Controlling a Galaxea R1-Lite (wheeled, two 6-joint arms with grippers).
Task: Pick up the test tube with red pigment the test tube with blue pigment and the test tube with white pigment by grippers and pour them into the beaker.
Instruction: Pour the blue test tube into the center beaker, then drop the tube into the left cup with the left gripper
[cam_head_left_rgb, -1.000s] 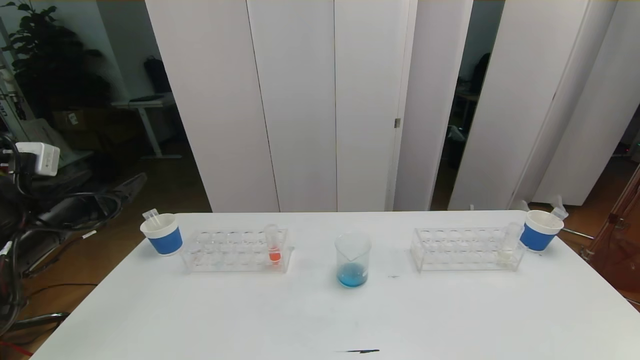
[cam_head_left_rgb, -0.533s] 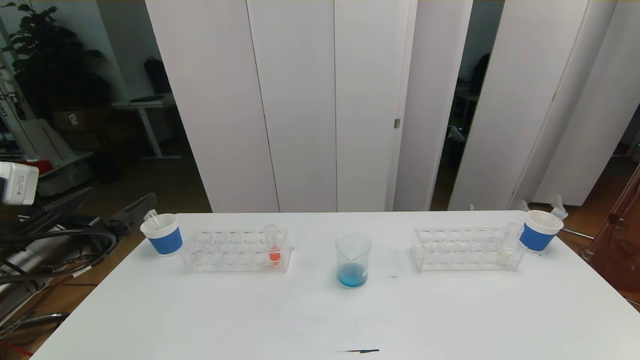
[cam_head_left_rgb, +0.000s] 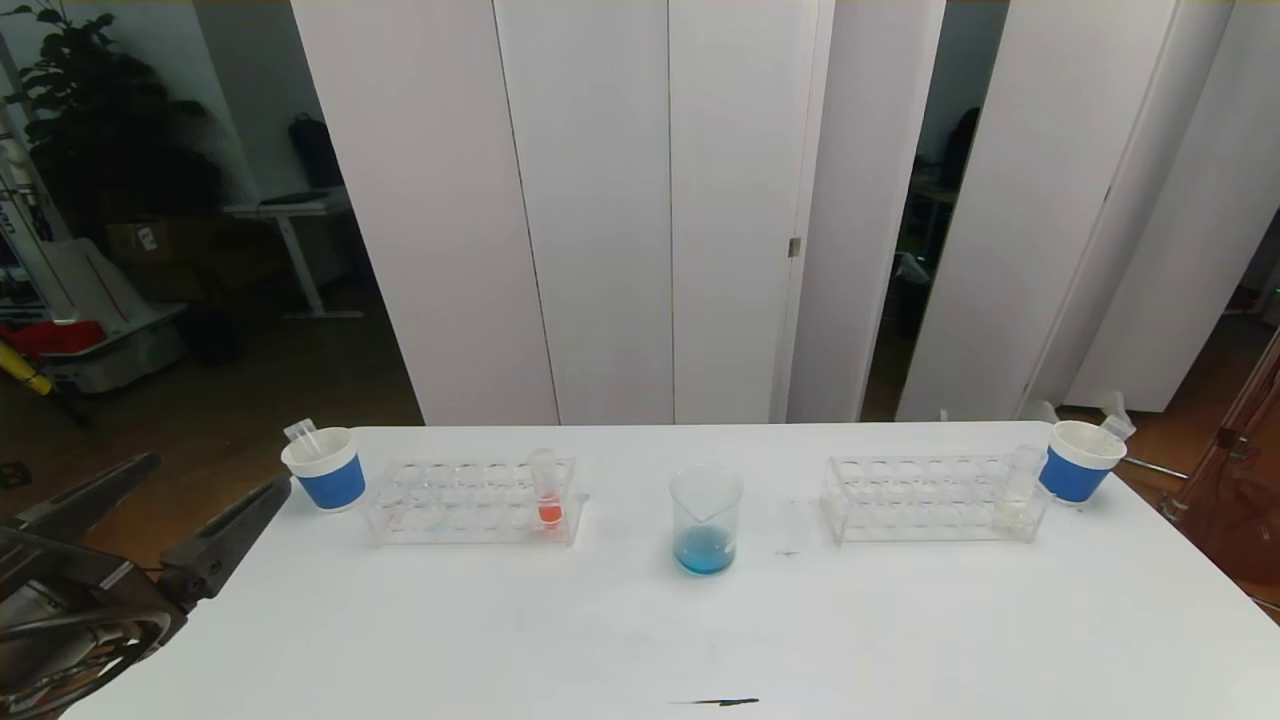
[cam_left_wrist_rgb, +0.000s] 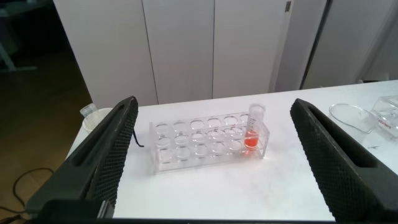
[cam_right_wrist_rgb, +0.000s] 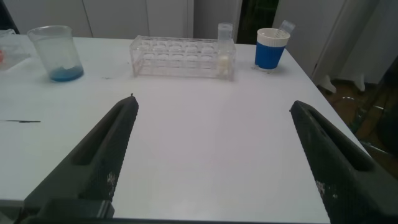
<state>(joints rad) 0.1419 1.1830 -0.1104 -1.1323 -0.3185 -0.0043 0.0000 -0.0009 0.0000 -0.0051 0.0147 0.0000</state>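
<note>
The beaker (cam_head_left_rgb: 706, 520) stands mid-table with blue liquid at its bottom; it also shows in the right wrist view (cam_right_wrist_rgb: 57, 53). The test tube with red pigment (cam_head_left_rgb: 546, 490) stands upright at the right end of the left rack (cam_head_left_rgb: 450, 510) and is seen at close range in the left wrist view (cam_left_wrist_rgb: 254, 127). Upright in the right rack (cam_head_left_rgb: 920, 500) is the test tube with white pigment (cam_head_left_rgb: 1017, 492) (cam_right_wrist_rgb: 224, 53). No test tube with blue pigment is in view. My left gripper (cam_head_left_rgb: 215, 475) (cam_left_wrist_rgb: 212, 102) is open at the table's left edge, empty. My right gripper (cam_right_wrist_rgb: 212, 104) is open over bare table.
A blue-banded paper cup (cam_head_left_rgb: 326, 468) with an empty tube (cam_head_left_rgb: 303, 432) sits left of the left rack. A second cup (cam_head_left_rgb: 1078, 460) with a tube stands at the far right corner. White panels rise behind the table (cam_head_left_rgb: 640, 640).
The left arm has moved level at the left side, and its open gripper now points at the table's left edge near the cup. Nothing on the table moved.
</note>
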